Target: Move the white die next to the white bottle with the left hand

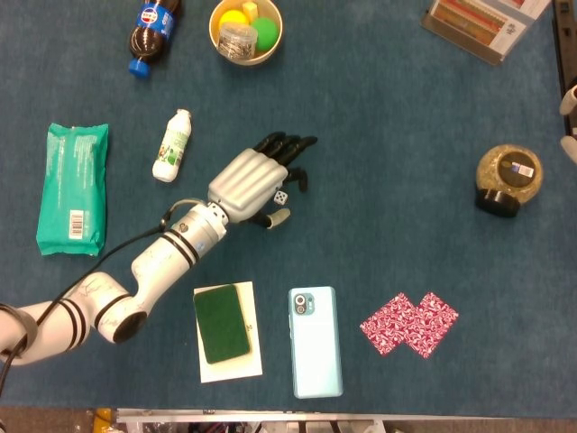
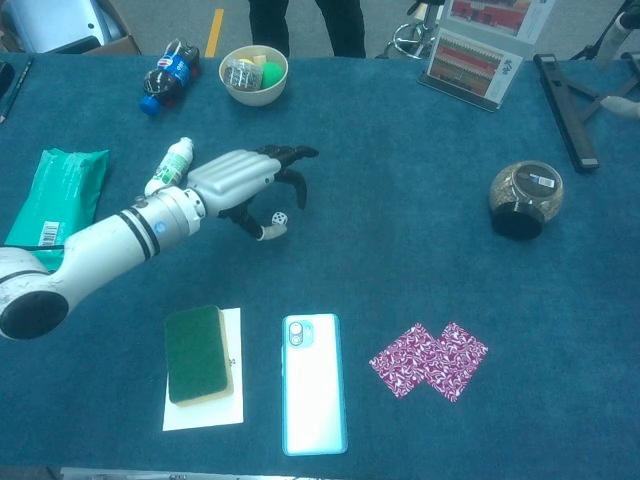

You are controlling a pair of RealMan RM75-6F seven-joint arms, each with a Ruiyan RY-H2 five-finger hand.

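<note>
The small white die (image 1: 281, 197) lies on the blue tablecloth, also seen in the chest view as the die (image 2: 281, 216). My left hand (image 1: 255, 177) hovers right over it, dark fingers (image 1: 290, 147) arched past its far side and the thumb (image 1: 278, 217) on its near side, and I see no contact. The same left hand (image 2: 245, 180) shows in the chest view. The white bottle (image 1: 172, 144) with a green label lies to the hand's left; it is the bottle (image 2: 170, 165) in the chest view. At the right edge only pale tips that may belong to my right hand (image 1: 570, 99) show.
A cola bottle (image 1: 149, 25) and a bowl (image 1: 245, 32) of small items lie at the back left. A green wipes pack (image 1: 72, 188) is far left. Near the front are a sponge (image 1: 221, 323), a phone (image 1: 315, 341) and red cloths (image 1: 408, 323). A jar (image 1: 508, 177) stands right.
</note>
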